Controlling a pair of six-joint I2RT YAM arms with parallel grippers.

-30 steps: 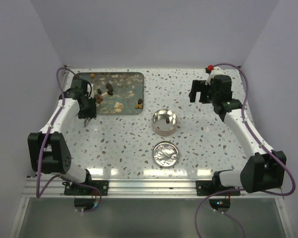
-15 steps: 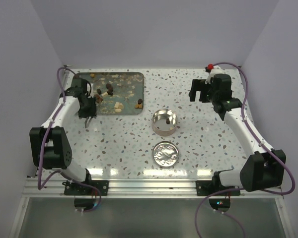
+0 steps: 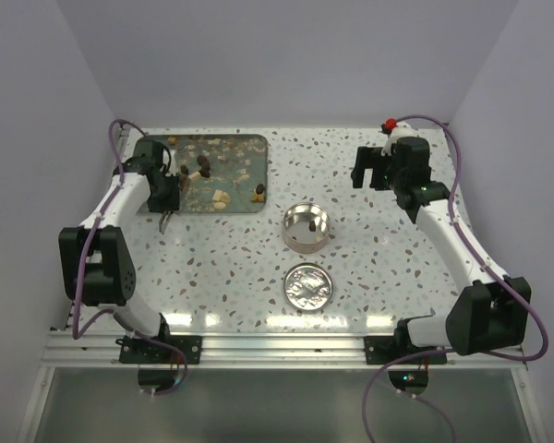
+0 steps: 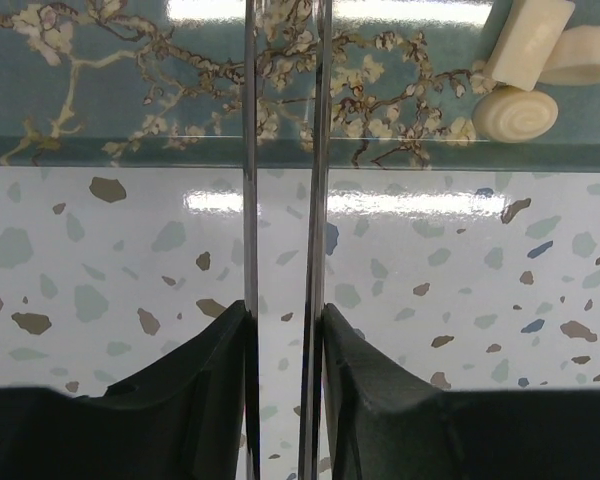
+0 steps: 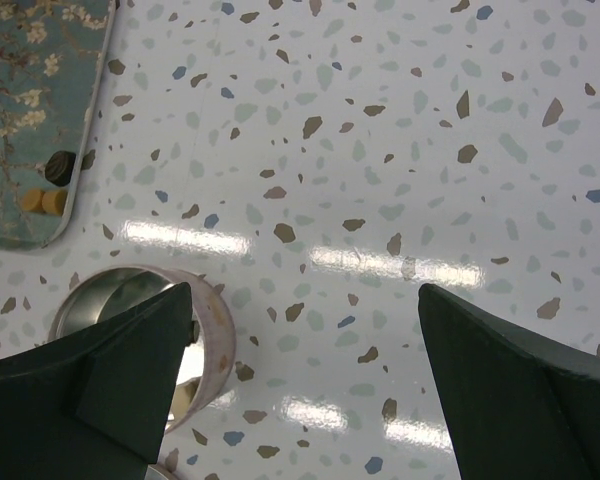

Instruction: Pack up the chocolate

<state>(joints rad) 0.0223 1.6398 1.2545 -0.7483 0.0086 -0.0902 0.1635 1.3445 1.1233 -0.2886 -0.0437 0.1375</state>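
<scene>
Bright, even overhead light with soft shadows. White glare bands cross the glossy table [image 5: 400,150] and upper tray [image 4: 100,90]; wrist views sharp.

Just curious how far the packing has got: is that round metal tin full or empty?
Almost empty. From above, the tin holds a single dark lump, while the other chocolates lie on the tray.

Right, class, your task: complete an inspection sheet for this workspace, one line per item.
Surface: speckled table, glossy.
Job's things: chocolate lumps on the tray; one dark lump in the open tin; lid lying apart, nearer the arms.
Clutter: nothing seen.
Pincers: left pincer shut on tweezers by the tray's edge; right pincer open, empty.
Cables: purple cables along both arms.
Surroundings: plain pale walls.
</scene>
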